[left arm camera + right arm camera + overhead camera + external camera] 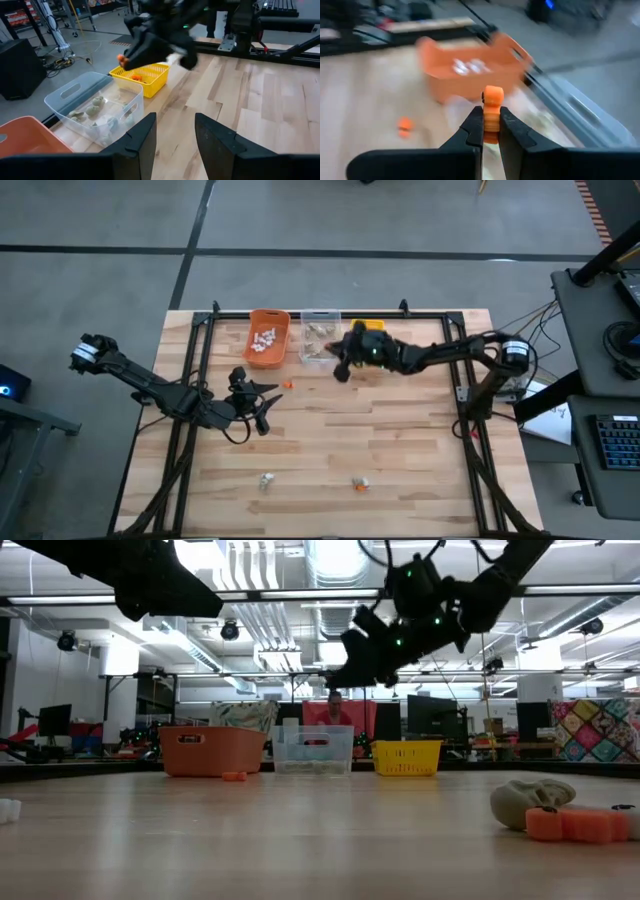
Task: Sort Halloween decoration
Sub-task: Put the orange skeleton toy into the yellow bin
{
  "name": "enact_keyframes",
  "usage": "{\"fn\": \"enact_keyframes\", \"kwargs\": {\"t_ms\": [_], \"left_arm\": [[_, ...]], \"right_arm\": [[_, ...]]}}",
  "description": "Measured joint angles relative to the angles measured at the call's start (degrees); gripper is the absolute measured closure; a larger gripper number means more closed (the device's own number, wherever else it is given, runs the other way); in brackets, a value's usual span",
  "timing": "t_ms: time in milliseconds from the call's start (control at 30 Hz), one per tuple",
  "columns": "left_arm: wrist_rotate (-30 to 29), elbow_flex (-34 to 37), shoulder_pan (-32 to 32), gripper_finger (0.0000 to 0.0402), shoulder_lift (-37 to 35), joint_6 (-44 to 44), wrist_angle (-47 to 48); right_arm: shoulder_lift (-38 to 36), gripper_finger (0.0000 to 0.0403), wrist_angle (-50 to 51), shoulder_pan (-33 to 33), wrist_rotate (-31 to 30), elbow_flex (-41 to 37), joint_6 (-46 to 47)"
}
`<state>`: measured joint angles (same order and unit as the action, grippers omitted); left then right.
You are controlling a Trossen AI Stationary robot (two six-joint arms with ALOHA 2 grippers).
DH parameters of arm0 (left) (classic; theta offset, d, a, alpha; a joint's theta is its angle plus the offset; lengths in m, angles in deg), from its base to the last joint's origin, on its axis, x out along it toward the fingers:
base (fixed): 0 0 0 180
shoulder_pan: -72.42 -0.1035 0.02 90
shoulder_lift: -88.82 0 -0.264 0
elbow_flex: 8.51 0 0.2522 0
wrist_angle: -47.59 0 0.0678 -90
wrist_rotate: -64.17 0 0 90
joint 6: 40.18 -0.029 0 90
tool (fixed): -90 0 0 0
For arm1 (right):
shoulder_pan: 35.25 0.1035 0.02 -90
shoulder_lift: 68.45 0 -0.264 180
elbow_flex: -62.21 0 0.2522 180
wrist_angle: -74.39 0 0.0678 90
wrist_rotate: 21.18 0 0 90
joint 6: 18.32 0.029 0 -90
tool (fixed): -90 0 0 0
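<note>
An orange trinket [493, 112] is pinched between the fingers of the right gripper [491, 131], whose jaws are closed tight on it with its top sticking out above the fingertips. In the high view this right gripper [343, 367] hangs above the table near the far edge, just in front of the clear bin [319, 337] and close to the yellow bin [368, 327]; in the low view it is raised well above the bins.

The other trinkets are spread about. White ones [264, 339] lie in the orange bin [268, 320], grey-tan ones [95, 107] in the clear bin, and orange ones [136, 77] in the yellow bin. All three bins stand in a row along the far edge of the table [400, 440], the orange bin to the left, the clear one in the middle, the yellow one to the right. One loose orange trinket [287, 383] lies on the table just in front of the orange bin. Near the near edge lie a pale trinket [266, 479] and, to its right, a grey-tan piece [530, 802] touching an orange piece [580, 825].

The left gripper [262, 410] hovers over the left half of the table, well apart from the bins, its fingers [142, 140] partly open with nothing between them.
</note>
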<state>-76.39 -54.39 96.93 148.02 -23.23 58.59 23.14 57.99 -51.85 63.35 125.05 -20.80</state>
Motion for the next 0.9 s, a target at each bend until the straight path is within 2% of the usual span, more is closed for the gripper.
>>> {"fn": "enact_keyframes", "kwargs": {"t_ms": [233,333,433,633,800,900], "left_arm": [[0.0,0.0,0.0,0.0283,0.0,0.0,0.0],[0.0,0.0,0.0,0.0283,0.0,0.0,0.0],[0.0,0.0,0.0,0.0283,0.0,0.0,0.0],[-0.1,0.0,0.0,0.0283,0.0,0.0,0.0],[-0.1,0.0,0.0,0.0283,0.0,0.0,0.0],[-0.1,0.0,0.0,0.0283,0.0,0.0,0.0]], "right_arm": [[0.0,0.0378,12.0,-10.3,-9.1,0.1,8.7],[0.2,0.0378,18.5,-13.5,-9.8,0.1,11.4],[0.3,0.0378,21.3,-14.5,-10.1,-0.6,12.1],[0.3,0.0378,20.8,-14.8,-12.8,-0.7,11.9],[0.2,0.0378,26.4,-16.9,-15.1,-0.7,23.1],[0.0,0.0378,29.9,-17.3,-15.2,-0.5,26.3]]}}
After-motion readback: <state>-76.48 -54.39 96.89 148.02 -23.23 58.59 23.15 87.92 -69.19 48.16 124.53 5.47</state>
